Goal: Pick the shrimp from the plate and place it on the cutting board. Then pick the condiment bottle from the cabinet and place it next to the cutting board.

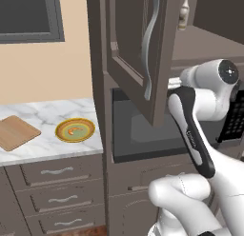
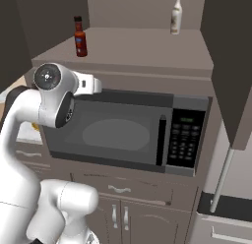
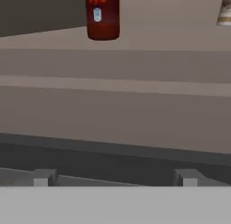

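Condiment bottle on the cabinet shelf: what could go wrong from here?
1. The shrimp lies on the plate, not the cutting board; reaching for the condiment bottle now may skip that step.
2. The white bottle shares the shelf and could be taken instead.
3. The open cabinet door hangs near the arm.

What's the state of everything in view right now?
shrimp: on the plate, not moved yet
cutting board: flat on the counter, bare
cabinet: door swung open
condiment bottle: upright on the cabinet shelf, untouched
white bottle: upright, further back
microwave: door shut
gripper: fingers open, holding nothing
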Robot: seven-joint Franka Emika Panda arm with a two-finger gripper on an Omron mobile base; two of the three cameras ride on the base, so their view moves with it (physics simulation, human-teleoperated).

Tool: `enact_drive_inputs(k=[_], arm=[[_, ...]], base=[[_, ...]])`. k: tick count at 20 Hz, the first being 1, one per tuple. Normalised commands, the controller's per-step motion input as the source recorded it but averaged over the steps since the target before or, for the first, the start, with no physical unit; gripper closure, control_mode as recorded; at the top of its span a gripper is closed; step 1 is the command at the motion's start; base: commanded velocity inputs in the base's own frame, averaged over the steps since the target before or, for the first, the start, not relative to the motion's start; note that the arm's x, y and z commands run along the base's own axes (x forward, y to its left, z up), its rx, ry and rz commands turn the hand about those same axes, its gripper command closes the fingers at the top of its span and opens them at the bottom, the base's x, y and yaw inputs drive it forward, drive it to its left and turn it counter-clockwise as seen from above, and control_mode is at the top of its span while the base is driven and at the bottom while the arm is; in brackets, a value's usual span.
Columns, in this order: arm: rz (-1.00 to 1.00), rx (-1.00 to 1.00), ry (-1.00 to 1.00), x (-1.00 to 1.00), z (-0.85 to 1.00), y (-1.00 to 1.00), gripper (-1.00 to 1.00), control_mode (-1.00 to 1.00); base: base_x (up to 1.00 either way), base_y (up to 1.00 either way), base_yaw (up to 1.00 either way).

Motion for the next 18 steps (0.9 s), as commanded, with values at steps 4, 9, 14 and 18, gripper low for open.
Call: enact_drive_inputs(k=[4, 9, 14, 18], arm=[[0.07, 0.00, -0.14, -0.11, 0.08, 0.00, -1.00, -1.00], [0.12, 0.00, -0.12, -0.09, 0.03, 0.00, -1.00, -1.00], [0.16, 0.00, -0.13, -0.10, 0.04, 0.00, -1.00, -1.00], [0.18, 0.00, -0.15, -0.11, 0.07, 0.00, -1.00, -1.00]], base=[[0.00, 0.00, 0.00], [0.00, 0.00, 0.00], [0.00, 0.00, 0.00], [0.00, 0.00, 0.00]])
